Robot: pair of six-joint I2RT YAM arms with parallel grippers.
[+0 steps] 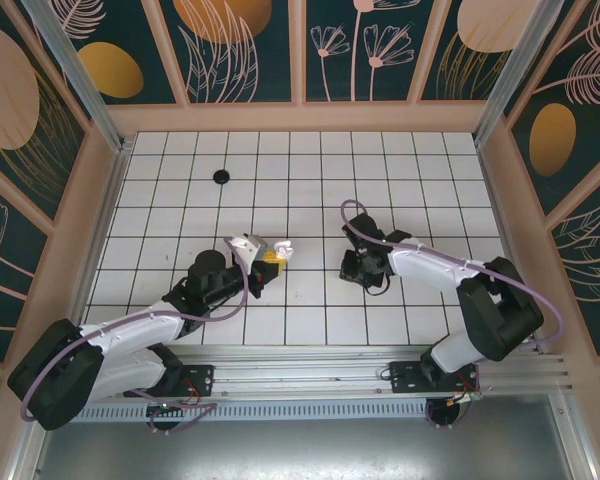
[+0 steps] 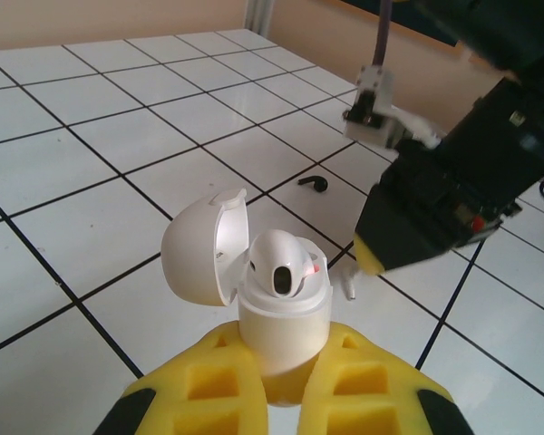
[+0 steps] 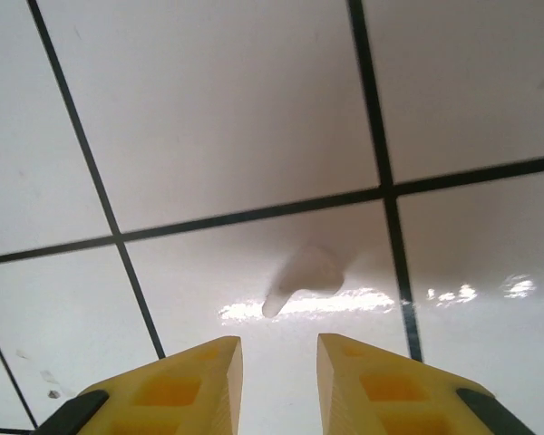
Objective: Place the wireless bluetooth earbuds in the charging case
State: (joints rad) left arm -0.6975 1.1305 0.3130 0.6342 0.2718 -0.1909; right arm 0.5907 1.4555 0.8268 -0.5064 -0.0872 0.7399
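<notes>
L gripper [image 2: 286, 343] was seen clamped on the charging case [image 2: 286, 317], held upright w/ lid [image 2: 204, 246] swung open to one side and a white rounded insert w/ dark hole shown inside. One small black comma-shaped earbud [image 2: 314, 182] was seen lying on the tiled floor [image 2: 91, 172] beyond the case, apart from it. R gripper [image 3: 279, 349] was held low over the tiles, fingers slightly parted w/ nothing betw. them, and a blurred small white piece [image 3: 304, 276] lay just ahead.

I can read no text, brand or number here. The charging case [image 2: 286, 317], six o'clock in my left wrist view, looks unmarked.
</notes>
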